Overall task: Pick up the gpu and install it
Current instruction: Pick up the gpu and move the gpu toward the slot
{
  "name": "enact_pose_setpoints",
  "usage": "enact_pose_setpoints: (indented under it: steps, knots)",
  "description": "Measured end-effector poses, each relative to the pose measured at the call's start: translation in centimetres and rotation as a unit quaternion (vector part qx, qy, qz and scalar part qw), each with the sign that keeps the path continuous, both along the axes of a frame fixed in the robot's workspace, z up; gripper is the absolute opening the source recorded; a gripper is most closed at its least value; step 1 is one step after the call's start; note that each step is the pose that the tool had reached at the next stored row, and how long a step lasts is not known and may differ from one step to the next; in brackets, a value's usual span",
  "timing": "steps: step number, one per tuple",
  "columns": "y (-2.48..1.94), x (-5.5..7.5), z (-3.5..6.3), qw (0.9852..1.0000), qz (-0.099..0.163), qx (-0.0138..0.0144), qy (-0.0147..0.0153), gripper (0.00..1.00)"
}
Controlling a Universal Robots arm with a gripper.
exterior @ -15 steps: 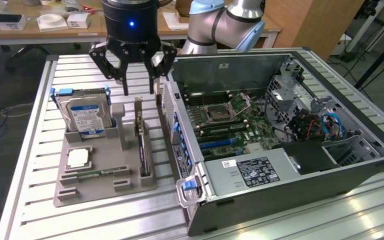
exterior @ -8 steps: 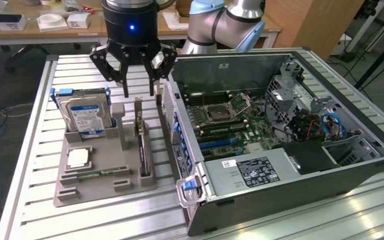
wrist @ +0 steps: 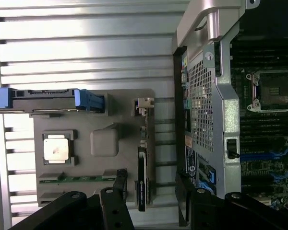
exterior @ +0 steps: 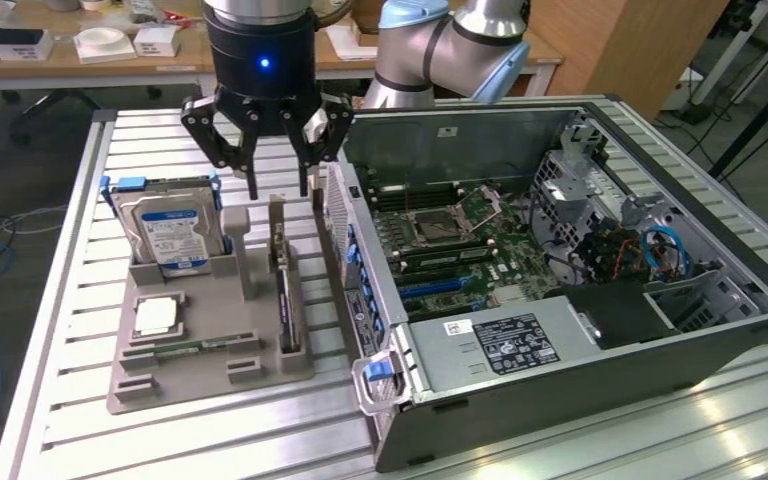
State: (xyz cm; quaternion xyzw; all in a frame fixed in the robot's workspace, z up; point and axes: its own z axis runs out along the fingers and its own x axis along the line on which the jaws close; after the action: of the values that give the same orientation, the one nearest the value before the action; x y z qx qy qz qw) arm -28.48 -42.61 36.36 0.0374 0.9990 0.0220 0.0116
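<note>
The gpu [exterior: 285, 290] is a thin dark card standing on its edge in a slot of the grey holder tray [exterior: 211, 375], with its pale bracket end toward the far side. My gripper [exterior: 281, 187] hangs open just above the card's far end, touching nothing. From the wrist camera the gpu [wrist: 142, 165] runs as a narrow dark strip with its bracket [wrist: 144, 104] at one end. The open gripper [wrist: 151, 194] has one dark finger [wrist: 118, 189] on each side of the card's line.
The open computer case [exterior: 704, 330] lies beside the tray on the exterior view's right, its motherboard [exterior: 471, 245] exposed and its perforated rear panel [wrist: 204, 110] close to the gpu. The tray also holds a hard drive [exterior: 171, 232], a processor [exterior: 156, 316] and a green memory stick [exterior: 200, 347].
</note>
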Motion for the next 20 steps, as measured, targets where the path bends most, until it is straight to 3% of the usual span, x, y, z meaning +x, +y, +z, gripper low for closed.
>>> enact_pose_setpoints:
  steps: [20]
  knots:
    - [-0.65, 0.0, -1.39, 1.0000, 0.000, 0.0000, 0.0000, 0.53]
